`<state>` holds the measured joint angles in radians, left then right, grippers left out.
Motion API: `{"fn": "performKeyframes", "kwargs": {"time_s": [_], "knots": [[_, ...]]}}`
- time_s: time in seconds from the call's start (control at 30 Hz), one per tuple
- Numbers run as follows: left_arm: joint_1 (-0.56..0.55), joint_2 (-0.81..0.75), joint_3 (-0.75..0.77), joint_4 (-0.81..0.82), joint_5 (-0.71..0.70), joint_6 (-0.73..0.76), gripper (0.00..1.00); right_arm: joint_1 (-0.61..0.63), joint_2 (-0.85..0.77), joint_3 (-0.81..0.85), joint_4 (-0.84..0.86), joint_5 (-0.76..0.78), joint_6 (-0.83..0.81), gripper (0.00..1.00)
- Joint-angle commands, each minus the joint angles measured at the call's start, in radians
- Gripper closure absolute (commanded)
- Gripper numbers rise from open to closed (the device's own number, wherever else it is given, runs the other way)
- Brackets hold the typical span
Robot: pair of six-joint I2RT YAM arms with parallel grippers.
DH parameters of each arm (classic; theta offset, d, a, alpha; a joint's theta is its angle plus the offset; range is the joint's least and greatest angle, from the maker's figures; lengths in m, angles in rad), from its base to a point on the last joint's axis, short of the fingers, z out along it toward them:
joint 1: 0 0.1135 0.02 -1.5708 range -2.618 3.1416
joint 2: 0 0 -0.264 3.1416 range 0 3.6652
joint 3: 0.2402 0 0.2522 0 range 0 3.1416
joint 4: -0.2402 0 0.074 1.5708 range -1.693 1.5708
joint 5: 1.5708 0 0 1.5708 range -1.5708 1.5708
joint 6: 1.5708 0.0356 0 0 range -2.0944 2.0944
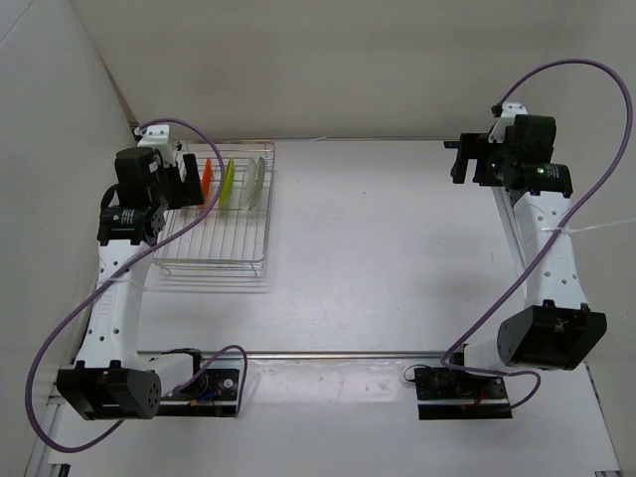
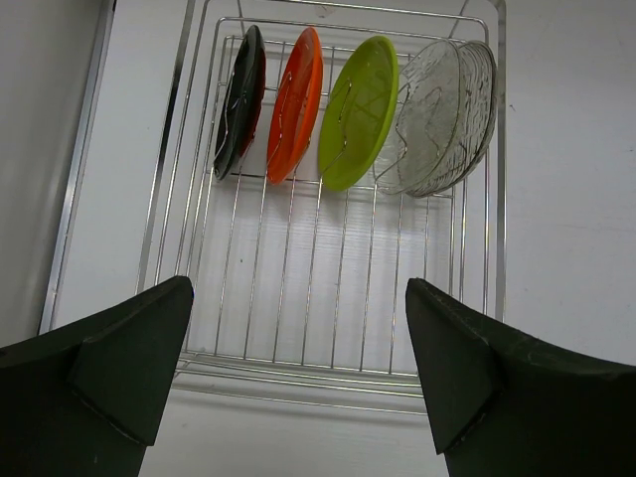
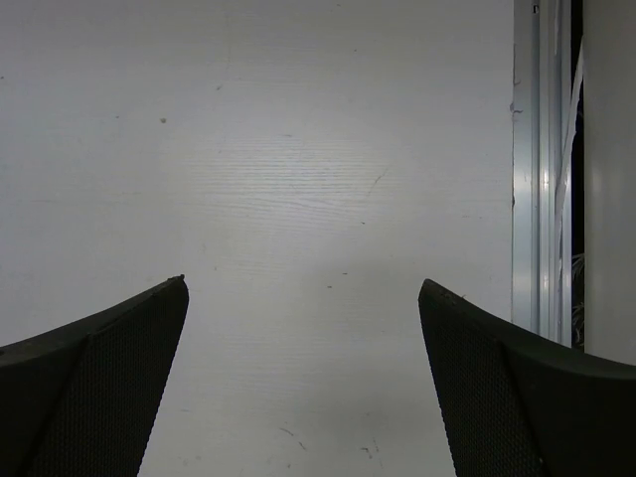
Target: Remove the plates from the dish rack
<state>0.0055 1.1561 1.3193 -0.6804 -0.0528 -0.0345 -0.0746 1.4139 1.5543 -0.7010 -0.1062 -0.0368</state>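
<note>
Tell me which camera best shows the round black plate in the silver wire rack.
Left wrist view: the round black plate plainly stands on edge at the row's left end. In the top external view it is lost against the left arm. The right wrist view misses it.

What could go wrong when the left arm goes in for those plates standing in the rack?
The black plate stands on edge close beside the orange plate, so the open left gripper reaching for one could knock the other. The clear plate blends with the dish rack wires, so a grasp there may miss or snag a wire.
</note>
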Motion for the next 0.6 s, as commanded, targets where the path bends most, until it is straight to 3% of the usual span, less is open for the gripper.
{"fn": "performKeyframes", "kwargs": {"time_s": [0.0,0.33,0.57], "knots": [[0.004,-0.013,-0.003,0.002,-0.01,-0.001,0.01,0.012,0.007,0.001,0.037,0.042,-0.012,0.0],[0.004,-0.033,-0.023,0.013,-0.016,0.012,0.01,0.021,0.007,0.012,0.028,0.074,-0.012,0.0],[0.004,0.011,-0.034,0.05,-0.018,0.157,0.01,0.041,-0.003,0.003,0.028,0.096,-0.023,0.0]]}}
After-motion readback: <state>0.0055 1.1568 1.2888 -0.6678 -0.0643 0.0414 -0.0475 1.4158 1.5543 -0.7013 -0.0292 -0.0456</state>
